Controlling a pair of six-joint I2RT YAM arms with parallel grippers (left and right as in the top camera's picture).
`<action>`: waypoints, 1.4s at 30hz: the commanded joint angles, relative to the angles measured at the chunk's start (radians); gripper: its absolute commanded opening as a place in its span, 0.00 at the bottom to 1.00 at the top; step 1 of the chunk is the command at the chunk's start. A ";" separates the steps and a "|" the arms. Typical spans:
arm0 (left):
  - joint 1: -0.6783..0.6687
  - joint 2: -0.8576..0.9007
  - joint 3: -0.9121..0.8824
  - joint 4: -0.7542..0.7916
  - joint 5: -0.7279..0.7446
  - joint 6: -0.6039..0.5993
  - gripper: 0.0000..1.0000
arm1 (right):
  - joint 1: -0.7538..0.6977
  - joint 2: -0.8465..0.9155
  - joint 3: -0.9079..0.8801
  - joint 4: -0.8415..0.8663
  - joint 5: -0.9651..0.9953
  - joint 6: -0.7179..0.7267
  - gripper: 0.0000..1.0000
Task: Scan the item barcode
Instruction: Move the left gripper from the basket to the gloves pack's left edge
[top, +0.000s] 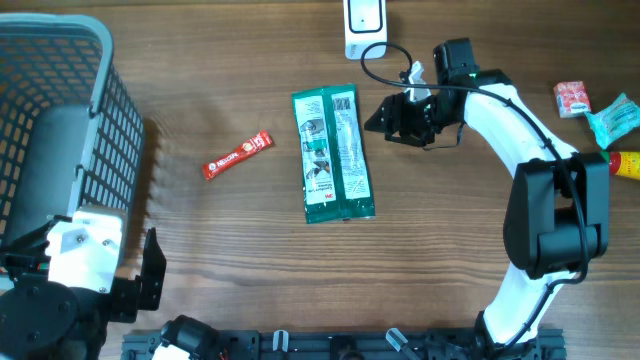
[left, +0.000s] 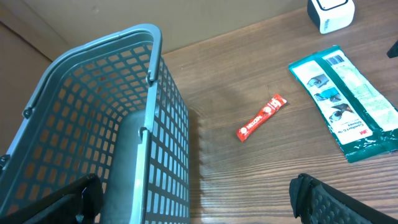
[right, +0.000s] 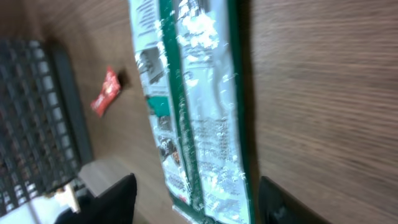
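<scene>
The item, a green-and-white flat package (top: 335, 155), lies on the wooden table with its barcode (top: 343, 100) facing up near its far end. It also shows in the left wrist view as the package (left: 348, 102). The white scanner (top: 365, 22) stands at the table's back edge, just beyond it. My right gripper (top: 388, 117) hovers open by the package's upper right edge. In the right wrist view the package (right: 199, 118) lies between and beyond the spread right gripper (right: 196, 205), with no grip on it. My left gripper (left: 199, 205) is wide open beside the basket, holding nothing.
A grey mesh basket (top: 60, 110) fills the left side. A red sachet (top: 237, 155) lies between basket and package. At the far right sit a pink packet (top: 572, 98), a teal packet (top: 612, 118) and a yellow-red item (top: 625, 163). The right arm's own black cable (top: 385, 65) loops near it.
</scene>
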 joint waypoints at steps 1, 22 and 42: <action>0.008 0.005 0.002 0.002 0.008 -0.009 1.00 | 0.005 0.012 -0.003 0.040 0.070 0.105 0.73; 0.008 0.005 0.002 0.114 0.144 0.047 1.00 | -0.041 0.011 -0.003 0.130 0.050 0.304 0.88; 0.008 0.150 -0.064 0.364 0.472 -0.077 1.00 | -0.067 0.011 -0.003 0.100 0.043 0.283 0.94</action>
